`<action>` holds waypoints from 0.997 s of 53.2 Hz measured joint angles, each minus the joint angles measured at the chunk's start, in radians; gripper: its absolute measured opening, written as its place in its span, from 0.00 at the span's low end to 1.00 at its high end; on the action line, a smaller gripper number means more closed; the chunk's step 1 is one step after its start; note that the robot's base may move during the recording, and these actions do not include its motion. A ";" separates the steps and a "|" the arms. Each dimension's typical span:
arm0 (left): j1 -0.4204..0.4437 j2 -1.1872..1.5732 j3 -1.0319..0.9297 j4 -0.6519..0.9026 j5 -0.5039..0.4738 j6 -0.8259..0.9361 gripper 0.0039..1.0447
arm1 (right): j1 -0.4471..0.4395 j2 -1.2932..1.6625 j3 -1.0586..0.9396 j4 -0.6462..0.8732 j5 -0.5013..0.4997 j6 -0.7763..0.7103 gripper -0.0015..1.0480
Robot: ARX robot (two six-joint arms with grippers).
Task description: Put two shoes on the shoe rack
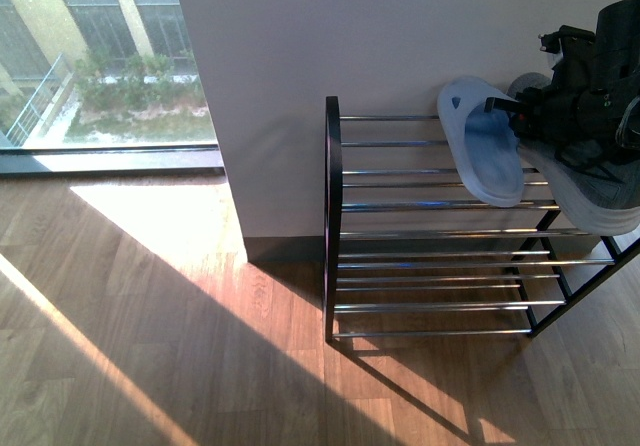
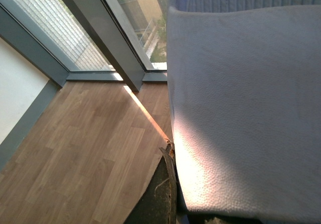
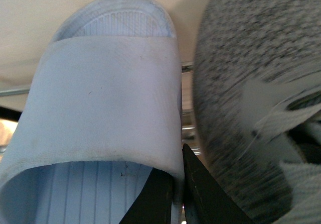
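Sunlit wooden floor (image 1: 150, 346) meets a white wall (image 1: 400, 36), where the low black-and-chrome shoe rack (image 1: 332, 216) stands. On its top tier lies a pale blue rubber slide (image 1: 490, 156), its strap edge pinched by the right pincer (image 3: 178, 158), a grey knit sneaker (image 3: 241, 83) just beside. The left pincer (image 2: 169, 174) grips a second pale blue slide (image 2: 241, 108) above the floor.

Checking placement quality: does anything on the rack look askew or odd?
The blue slide lies diagonally across the rack's top bars, not square to them. The right gripper grips its strap edge, with the grey sneaker crowded right beside it.
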 joint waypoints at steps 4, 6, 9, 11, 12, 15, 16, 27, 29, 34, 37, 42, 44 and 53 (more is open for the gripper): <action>0.000 0.000 0.000 0.000 0.000 0.000 0.01 | -0.009 0.044 0.065 -0.026 0.021 -0.007 0.02; 0.000 0.000 0.000 0.000 0.000 0.000 0.01 | -0.012 0.064 0.094 -0.029 0.031 -0.018 0.02; 0.000 0.000 0.000 0.000 0.000 0.000 0.01 | -0.011 0.084 0.111 -0.019 0.069 -0.068 0.02; 0.000 0.000 0.000 0.000 0.000 0.000 0.01 | -0.011 0.089 0.116 -0.016 0.082 -0.099 0.02; 0.000 0.000 0.000 0.000 0.000 0.000 0.01 | -0.011 0.091 0.119 -0.017 0.088 -0.111 0.02; 0.000 0.000 0.000 0.000 0.000 0.000 0.01 | -0.010 0.092 0.118 -0.009 0.100 -0.185 0.02; 0.000 0.000 0.000 0.000 -0.001 0.000 0.01 | -0.010 0.092 0.118 -0.010 0.101 -0.208 0.02; 0.000 0.000 0.000 0.000 0.000 0.000 0.01 | -0.009 0.089 0.109 -0.008 0.098 -0.338 0.15; 0.000 0.000 0.000 0.000 0.000 0.000 0.01 | -0.007 0.083 0.092 0.008 0.090 -0.346 0.22; 0.000 0.000 0.000 0.000 0.000 0.000 0.01 | -0.003 0.033 0.011 0.046 0.060 -0.354 0.40; 0.000 0.000 0.000 0.000 0.000 0.000 0.01 | -0.003 -0.010 -0.043 0.065 0.039 -0.348 0.50; 0.000 0.000 0.000 0.000 0.000 0.000 0.01 | -0.005 -0.066 -0.109 0.086 0.004 -0.323 0.62; 0.000 0.000 0.000 0.000 0.000 0.000 0.01 | -0.006 -0.091 -0.139 0.093 -0.012 -0.311 0.67; 0.000 0.000 0.000 0.000 0.000 0.000 0.01 | -0.013 -0.232 -0.331 0.163 -0.094 -0.237 0.93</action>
